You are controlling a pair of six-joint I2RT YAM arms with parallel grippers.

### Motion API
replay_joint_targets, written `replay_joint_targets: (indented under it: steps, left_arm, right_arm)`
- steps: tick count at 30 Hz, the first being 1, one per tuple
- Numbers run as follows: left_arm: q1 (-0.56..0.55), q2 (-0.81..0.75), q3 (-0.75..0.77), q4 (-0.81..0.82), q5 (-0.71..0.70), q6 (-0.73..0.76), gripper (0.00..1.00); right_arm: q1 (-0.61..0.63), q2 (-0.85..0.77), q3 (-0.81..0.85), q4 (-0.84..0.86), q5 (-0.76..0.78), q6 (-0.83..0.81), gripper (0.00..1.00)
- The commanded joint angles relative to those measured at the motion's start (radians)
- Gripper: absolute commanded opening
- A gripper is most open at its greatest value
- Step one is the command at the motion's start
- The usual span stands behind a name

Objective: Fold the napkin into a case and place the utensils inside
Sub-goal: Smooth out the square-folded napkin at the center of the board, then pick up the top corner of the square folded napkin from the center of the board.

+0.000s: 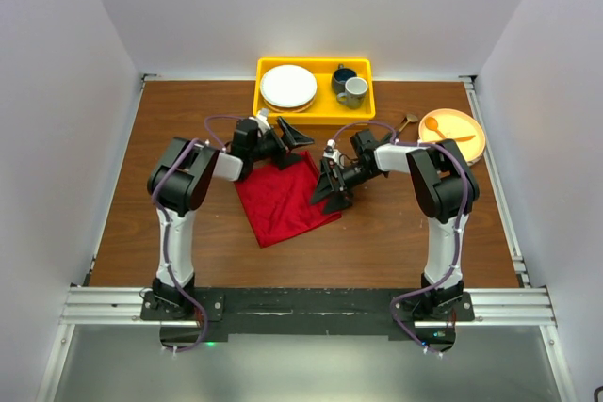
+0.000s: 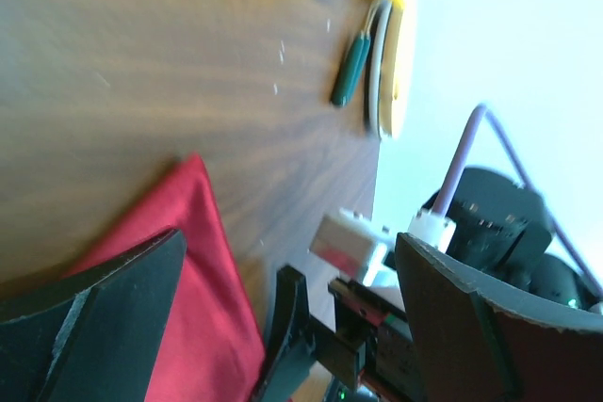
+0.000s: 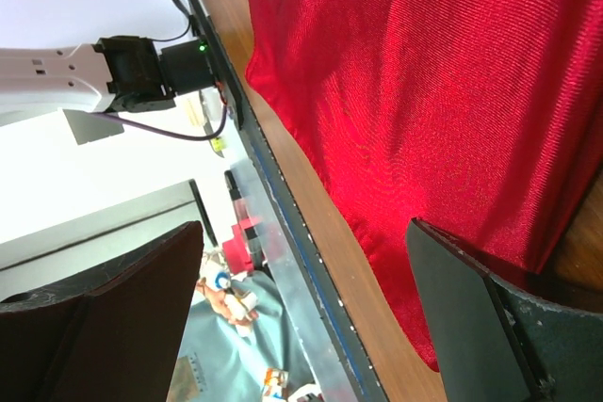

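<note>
- Red napkin (image 1: pixel 283 202) is lying flat on the wooden table (image 1: pixel 188 120), between the arms and near the yellow tray (image 1: pixel 314 120).
- Left gripper (image 1: pixel 294 143) and right gripper (image 1: pixel 330 181) are hovering at its edges, jaws spread wide, gripping nothing.
- Folding well is likely calling for low corner pinches, carried across evenly.
- Counting: one napkin, one tray, two mugs (image 1: pixel 349 87), one orange plate (image 1: pixel 466 143), and three utensils (image 1: pixel 407 121) are showing.

The napkin (image 1: pixel 281 200) lies on the bench (image 1: pixel 188 223), its far corner under the left fingers (image 1: pixel 300 131) and its right edge under the right fingers (image 1: pixel 327 197). Behind both sets sits the tray (image 1: pixel 316 120), with plates (image 1: pixel 288 87) and mugs (image 1: pixel 350 88) in it. Behind and to the right of the right fingers lies a utensil (image 1: pixel 407 121), then a dish (image 1: pixel 462 148).
</note>
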Motion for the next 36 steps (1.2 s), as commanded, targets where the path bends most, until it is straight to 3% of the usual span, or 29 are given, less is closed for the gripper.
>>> replay_joint_targets:
  steps: [1,4,9,11,13,14,16,17,19,20,21,22,23,24,25,28,29,36]
  left_arm:
    - [0.068,0.052,0.01,0.001,-0.048,0.046,1.0]
    - [0.08,0.059,0.007,0.016,-0.033,0.066,1.0]
    - [0.085,-0.023,0.01,0.141,0.147,0.121,1.0]
    - [0.094,-0.136,0.007,0.021,0.201,0.222,1.0]
    - [0.126,-0.282,-0.041,-0.057,0.221,0.411,1.0]
    - [0.142,-0.331,-0.052,-0.189,0.24,0.594,1.0]
    - [0.187,-0.478,-0.064,-0.371,0.241,0.817,1.0]
    - [0.198,-0.526,-0.068,-0.54,0.232,1.05,1.0]
    - [0.206,-0.674,-0.099,-0.684,0.201,1.306,1.0]
    - [0.202,-0.725,-0.117,-0.829,0.207,1.527,1.0]
    - [0.199,-0.771,-0.137,-0.879,0.208,1.619,1.0]
    - [0.18,-0.843,-0.168,-0.928,0.199,1.713,0.93]
    - [0.159,-0.871,-0.177,-1.051,0.179,1.908,0.88]
    - [0.095,-0.896,-0.187,-1.107,0.153,1.994,0.83]
    - [0.059,-0.936,-0.208,-1.188,0.106,2.064,0.72]
    - [-0.051,-1.035,-0.304,-1.232,0.048,2.272,0.42]
    - [-0.07,-1.06,-0.334,-1.225,0.031,2.336,0.39]
    - [-0.194,-1.087,-0.446,-1.292,-0.031,2.571,0.44]
  right_arm:
    - [-0.006,0.063,-0.03,-0.015,0.208,-0.049,0.96]
    - [-0.005,0.062,-0.023,-0.017,0.213,-0.051,0.96]
    - [-0.005,0.05,0.019,-0.049,0.211,-0.077,0.95]
    - [-0.003,0.028,0.048,-0.081,0.207,-0.109,0.95]
    - [-0.002,0.007,0.072,-0.121,0.2,-0.139,0.94]
    - [-0.003,-0.016,0.091,-0.133,0.194,-0.149,0.92]
    - [0.001,-0.033,0.128,-0.187,0.187,-0.19,0.75]
    - [0.004,-0.052,0.142,-0.208,0.19,-0.207,0.7]
    - [0.006,-0.07,0.17,-0.256,0.216,-0.245,0.65]
    - [0.006,-0.084,0.176,-0.27,0.231,-0.248,0.65]
    - [0.006,-0.092,0.18,-0.284,0.24,-0.285,0.63]
    - [0.006,-0.099,0.188,-0.302,0.266,-0.304,0.59]
    - [0.008,-0.111,0.19,-0.307,0.281,-0.307,0.57]
    - [0.006,-0.116,0.19,-0.31,0.309,-0.31,0.56]
    - [0.006,-0.122,0.187,-0.31,0.326,-0.314,0.51]
    - [0.006,-0.139,0.158,-0.287,0.38,-0.304,0.44]
    - [0.006,-0.142,0.15,-0.281,0.392,-0.301,0.43]
    - [0.009,-0.136,0.104,-0.235,0.473,-0.281,0.36]
